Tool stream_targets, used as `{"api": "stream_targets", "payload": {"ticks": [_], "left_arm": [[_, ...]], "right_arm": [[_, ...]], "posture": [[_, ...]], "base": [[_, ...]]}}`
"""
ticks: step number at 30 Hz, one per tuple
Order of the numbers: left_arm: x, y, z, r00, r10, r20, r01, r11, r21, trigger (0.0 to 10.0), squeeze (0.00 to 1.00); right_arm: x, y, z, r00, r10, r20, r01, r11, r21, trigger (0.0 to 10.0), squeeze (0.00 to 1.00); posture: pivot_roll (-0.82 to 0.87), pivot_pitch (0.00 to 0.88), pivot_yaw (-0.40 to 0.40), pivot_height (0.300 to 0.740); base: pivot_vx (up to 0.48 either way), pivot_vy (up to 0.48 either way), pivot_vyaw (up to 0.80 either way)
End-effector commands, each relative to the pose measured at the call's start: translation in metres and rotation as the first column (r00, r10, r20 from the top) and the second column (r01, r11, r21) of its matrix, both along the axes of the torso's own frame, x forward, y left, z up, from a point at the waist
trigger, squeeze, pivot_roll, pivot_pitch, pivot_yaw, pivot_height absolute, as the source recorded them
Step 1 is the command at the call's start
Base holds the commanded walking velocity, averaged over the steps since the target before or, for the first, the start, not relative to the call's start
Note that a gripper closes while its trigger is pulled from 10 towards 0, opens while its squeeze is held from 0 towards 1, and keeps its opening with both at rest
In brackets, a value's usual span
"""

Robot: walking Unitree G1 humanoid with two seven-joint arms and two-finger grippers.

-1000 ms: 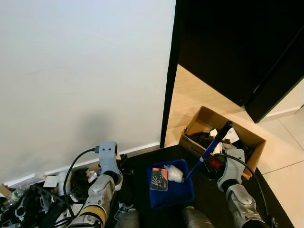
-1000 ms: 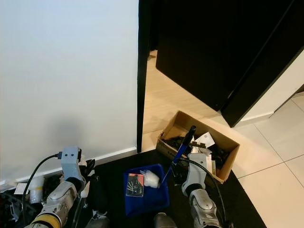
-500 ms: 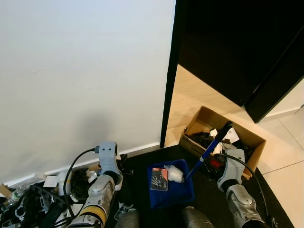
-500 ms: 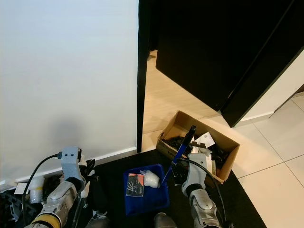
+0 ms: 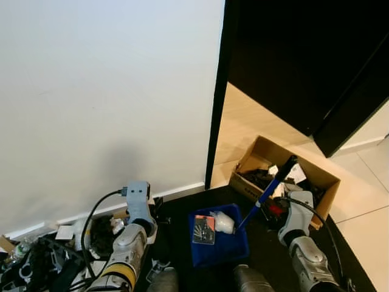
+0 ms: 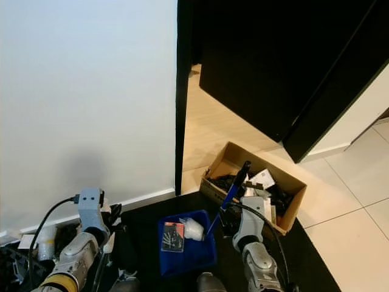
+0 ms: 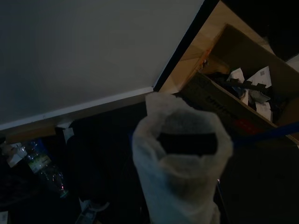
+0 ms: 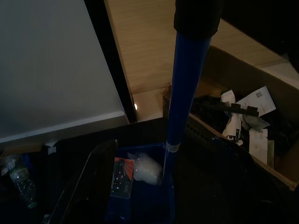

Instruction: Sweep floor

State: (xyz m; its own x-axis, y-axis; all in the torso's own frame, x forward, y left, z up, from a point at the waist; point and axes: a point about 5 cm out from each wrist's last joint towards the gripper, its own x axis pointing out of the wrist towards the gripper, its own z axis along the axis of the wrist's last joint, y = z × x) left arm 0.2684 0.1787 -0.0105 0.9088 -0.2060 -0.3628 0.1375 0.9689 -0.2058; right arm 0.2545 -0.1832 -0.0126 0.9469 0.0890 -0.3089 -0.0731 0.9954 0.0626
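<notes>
- Dustpan [image 5: 220, 243], blue, sits on the dark floor mat [image 5: 267, 243] just in front of the robot, between its two arms; a white crumpled wad [image 5: 222, 222] and a small red-and-black packet [image 5: 203, 230] lie inside it.
- Blue handle [image 5: 267, 191] with a black grip rises on a slant from the dustpan up toward the right hand [image 5: 281, 210]; the handle passes along that hand in the right wrist view, but its fingers are wide open, not pinched on the handle.
- Left hand [image 7: 187, 149] holds a pale crumpled sleeve or bag [image 7: 180, 186], judging by the left wrist view; the fingers are hidden, so the grip cannot be told for sure.
- Cardboard box [image 5: 285, 176] of dark scraps and paper stands at the far right edge of the mat, touching the tiled floor [image 5: 364, 207].
- Bottles, cables and litter [image 5: 42, 255] crowd the floor by the white wall [image 5: 109, 97], at the mat's left edge.
- Change over the last second: practically none; both arms, handle and dustpan are where they were, only tiny wobble.
- Reading: a pause with the pan already loaded; likely next is tipping it out or more sweeping, and the left-side litter is not yet cleared.
</notes>
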Motion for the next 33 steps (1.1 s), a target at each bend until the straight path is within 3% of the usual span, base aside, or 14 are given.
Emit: {"api": "stream_targets", "payload": {"ticks": [1, 33], "left_arm": [[-0.0080, -0.0012, -0.0080, 0.999, 0.005, -0.035, -0.006, 1.000, -0.008, 10.0, 0.00], [-0.0084, -0.0015, -0.0082, 0.999, 0.008, -0.035, -0.008, 1.000, -0.010, 10.0, 0.00]], "right_arm": [[-0.0061, -0.0026, -0.0057, 0.999, -0.012, -0.032, 0.013, 1.000, 0.004, 10.0, 0.00], [-0.0067, -0.0033, -0.0061, 0.999, -0.012, -0.034, 0.012, 1.000, 0.004, 10.0, 0.00]], "posture": [[0.03, 0.167, -0.013, 0.740], [0.03, 0.170, -0.014, 0.740]], "base": [[0.000, 0.000, 0.00], [0.000, 0.000, 0.00]]}}
